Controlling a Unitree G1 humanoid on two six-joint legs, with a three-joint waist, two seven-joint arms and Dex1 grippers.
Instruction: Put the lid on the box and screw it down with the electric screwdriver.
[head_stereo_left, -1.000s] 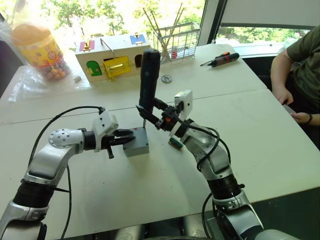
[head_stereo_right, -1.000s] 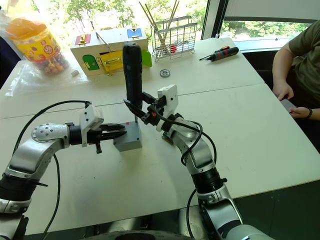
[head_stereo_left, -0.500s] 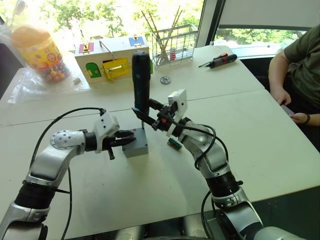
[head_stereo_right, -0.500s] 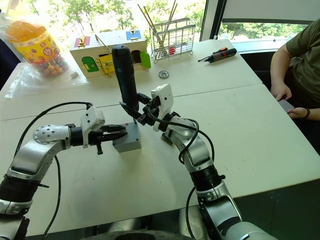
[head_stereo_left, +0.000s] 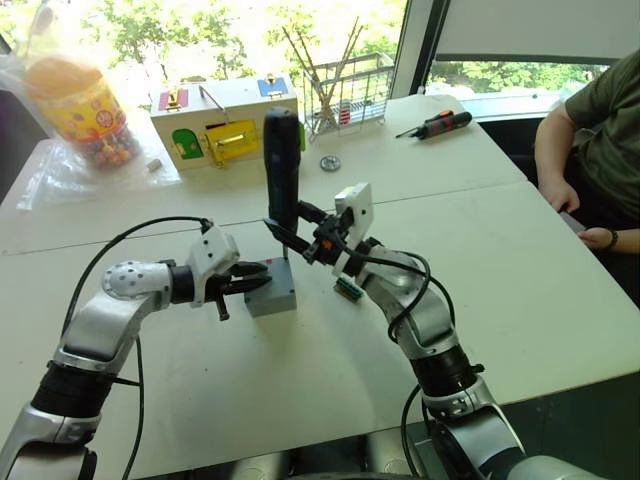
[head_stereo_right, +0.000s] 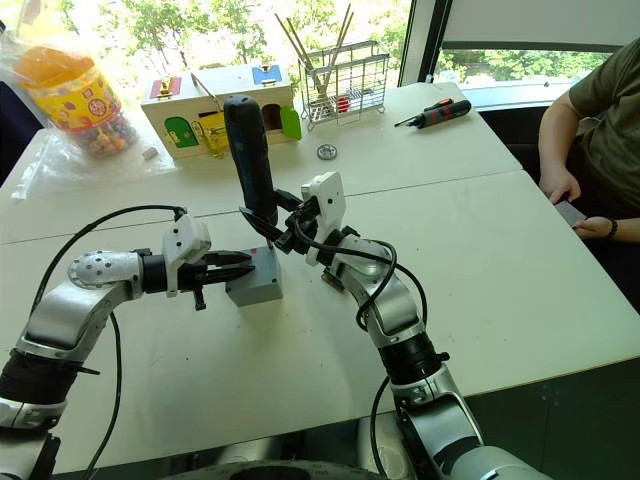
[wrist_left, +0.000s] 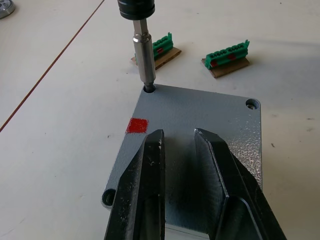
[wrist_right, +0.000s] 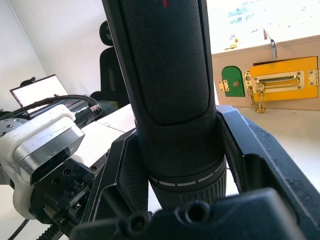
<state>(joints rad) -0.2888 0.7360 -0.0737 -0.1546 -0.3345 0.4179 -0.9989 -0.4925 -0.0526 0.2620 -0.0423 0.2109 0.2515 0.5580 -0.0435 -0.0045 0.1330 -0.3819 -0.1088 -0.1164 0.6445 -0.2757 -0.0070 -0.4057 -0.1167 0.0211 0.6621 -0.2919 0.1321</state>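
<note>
The right end effector (head_stereo_left: 288, 232) clamps the upright electric screwdriver (head_stereo_left: 281, 165), bit in a corner hole of the lid (wrist_left: 195, 130). The left end effector (wrist_left: 177, 150), fingers slightly apart, rests on the lid, atop the box (head_stereo_left: 276, 290) on the desk (head_stereo_left: 520, 250).

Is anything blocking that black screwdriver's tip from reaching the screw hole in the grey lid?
Nothing visible. The electric screwdriver, held in the right gripper, already has its bit in a corner hole of the lid. The left gripper lies over the lid's middle, away from that corner.
</note>
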